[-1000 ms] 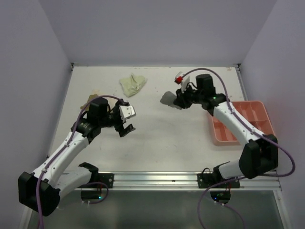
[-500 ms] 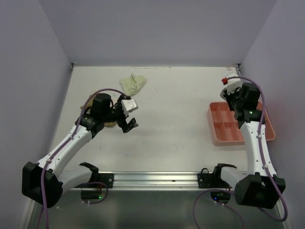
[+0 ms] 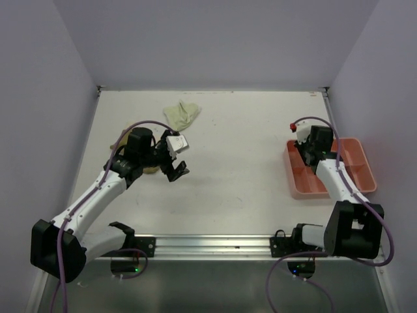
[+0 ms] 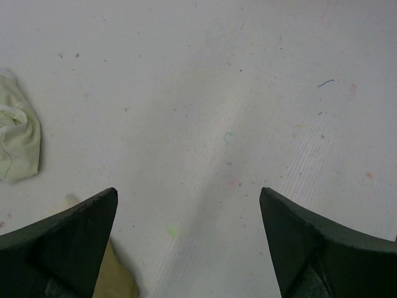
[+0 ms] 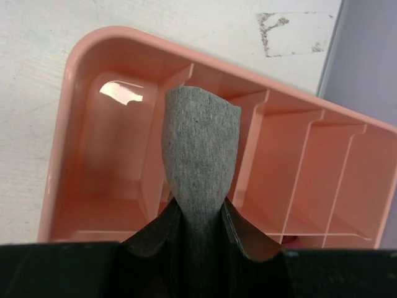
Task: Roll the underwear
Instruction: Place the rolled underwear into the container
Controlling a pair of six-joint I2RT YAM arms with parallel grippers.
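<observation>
My right hand grips the rolled grey underwear over the pink tray at the bench's right edge. Released here, it may catch a divider and unroll, I judge. My left hand hangs open just left of the table's middle.

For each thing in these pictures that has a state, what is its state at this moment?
left gripper: open, empty, above the table.
right gripper: shut on the grey underwear.
grey underwear: in a narrow roll, held over the tray.
pale yellow-green underwear: crumpled, not rolled, loose on the table.
olive-tan underwear: on the table, partly hidden by the left arm.
tray: something red in one compartment, the others in view look empty.
</observation>
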